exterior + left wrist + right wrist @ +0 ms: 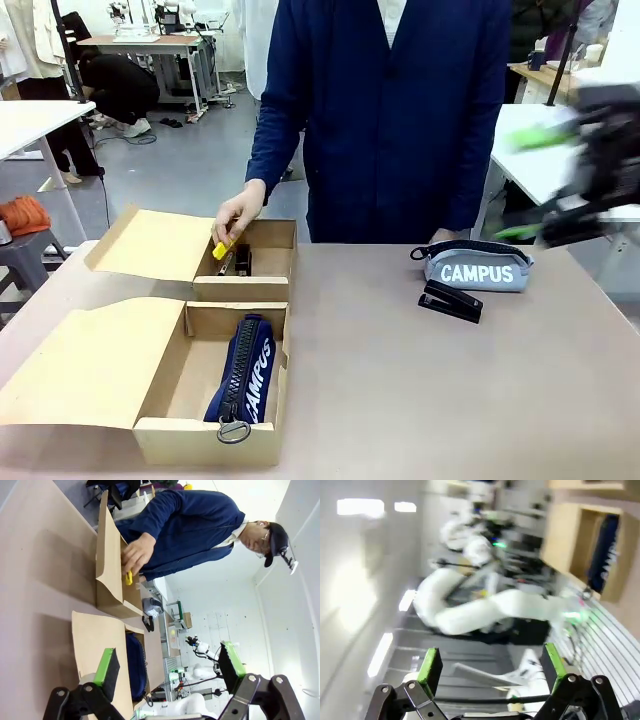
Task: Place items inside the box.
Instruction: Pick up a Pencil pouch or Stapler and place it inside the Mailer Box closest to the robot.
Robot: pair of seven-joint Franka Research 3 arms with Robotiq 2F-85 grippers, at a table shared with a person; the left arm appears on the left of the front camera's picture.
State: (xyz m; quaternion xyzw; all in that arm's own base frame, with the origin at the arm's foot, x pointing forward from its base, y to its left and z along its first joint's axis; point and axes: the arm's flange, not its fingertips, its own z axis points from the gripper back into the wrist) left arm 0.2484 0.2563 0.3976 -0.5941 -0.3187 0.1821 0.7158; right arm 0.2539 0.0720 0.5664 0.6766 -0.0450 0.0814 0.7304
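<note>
- Two cardboard boxes, both open: near box (165, 430), far box (245, 288).
- Two zip pouches: navy pouch (245, 370) inside the near box, grey pouch (478, 268) on the table (380, 400).
- One black stapler (450, 301), just beside the grey pouch.
- One yellow utility knife (221, 249), at the person's hand (238, 213).
- Dark small things (243, 260) in the far box: too small to count.

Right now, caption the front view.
Person's hand holds yellow utility knife at far cardboard box; navy zip pouch lies in near box.

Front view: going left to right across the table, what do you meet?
Navy zip pouch lying in the near box → black stapler on the bare tabletop → blurred right gripper above the table's right edge.
</note>
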